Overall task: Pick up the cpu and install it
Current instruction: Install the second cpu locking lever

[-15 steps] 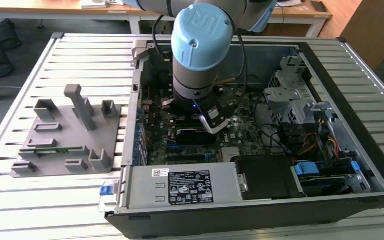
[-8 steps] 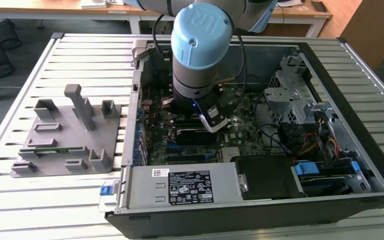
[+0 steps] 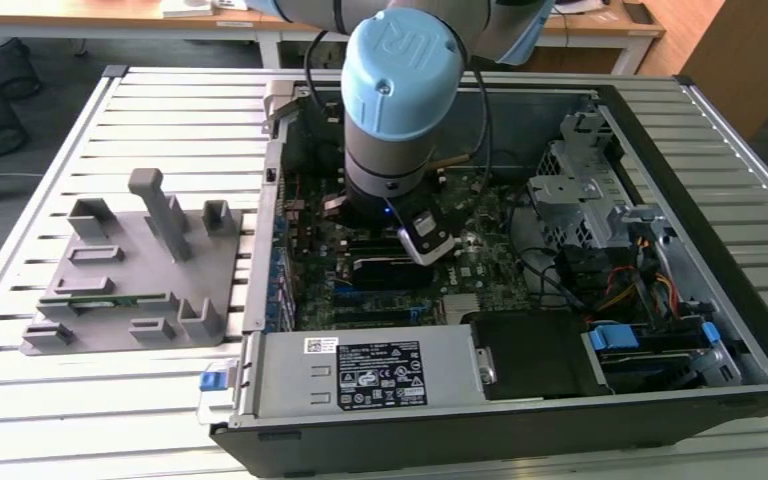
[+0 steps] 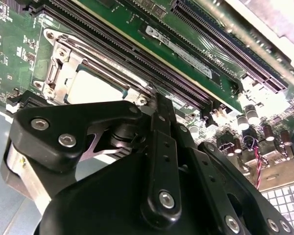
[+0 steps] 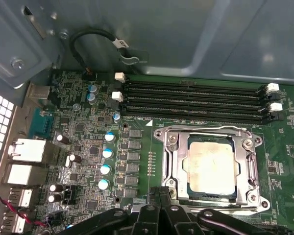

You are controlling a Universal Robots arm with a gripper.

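Note:
The cpu (image 5: 210, 166), a flat square chip with a pale metal top, lies inside the square socket (image 5: 169, 161) with its metal frame on the green motherboard. In the second wrist view the cpu (image 4: 95, 88) sits just beyond my fingertips. My gripper (image 5: 159, 192) hovers at the socket's edge, beside the cpu and apart from it. Its black fingers (image 4: 159, 105) are shut together with nothing between them. In the exterior view my arm (image 3: 391, 100) reaches straight down into the open computer case (image 3: 704, 300).
Black memory slots (image 5: 191, 100) run alongside the socket, with capacitors (image 5: 105, 169) and rear ports (image 5: 27, 149) close by. A power supply (image 3: 371, 370), drive cage (image 3: 584, 190) and cables (image 3: 624, 290) crowd the case. A grey fixture (image 3: 131, 270) lies on the exterior view's left.

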